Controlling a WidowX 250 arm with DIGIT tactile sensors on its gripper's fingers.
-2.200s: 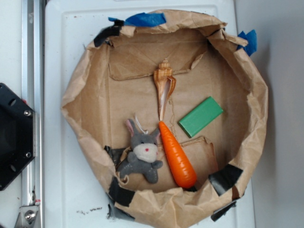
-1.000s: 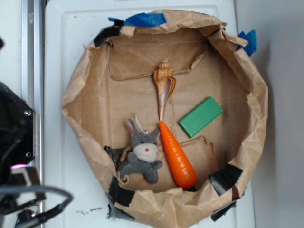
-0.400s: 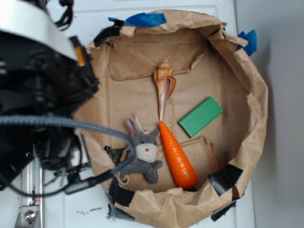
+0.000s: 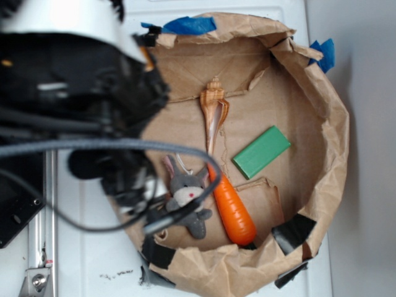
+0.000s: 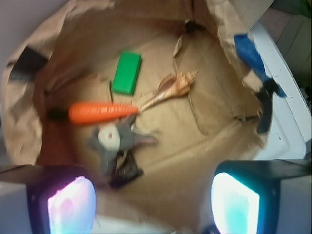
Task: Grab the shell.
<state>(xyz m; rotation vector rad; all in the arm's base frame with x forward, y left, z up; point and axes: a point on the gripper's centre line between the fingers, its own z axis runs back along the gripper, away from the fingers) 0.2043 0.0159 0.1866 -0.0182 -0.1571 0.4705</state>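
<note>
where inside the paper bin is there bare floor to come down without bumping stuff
Bare floor lies right of the shell and above the green block, up to the bin wall. Another bare patch sits below the block, right of the carrot. It is crowded where the shell's tail, the carrot's tip and the bunny meet.

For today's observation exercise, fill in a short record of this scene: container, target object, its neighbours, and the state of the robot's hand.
container: brown paper bag rolled open, taped at the rim
target: shell, lying flat, untouched
neighbours: carrot beside the shell's thin tail; green block to one side; grey stuffed bunny next to the carrot
hand: hand open, above the bag's edge, holding nothing
task status: shell not yet grasped
</note>
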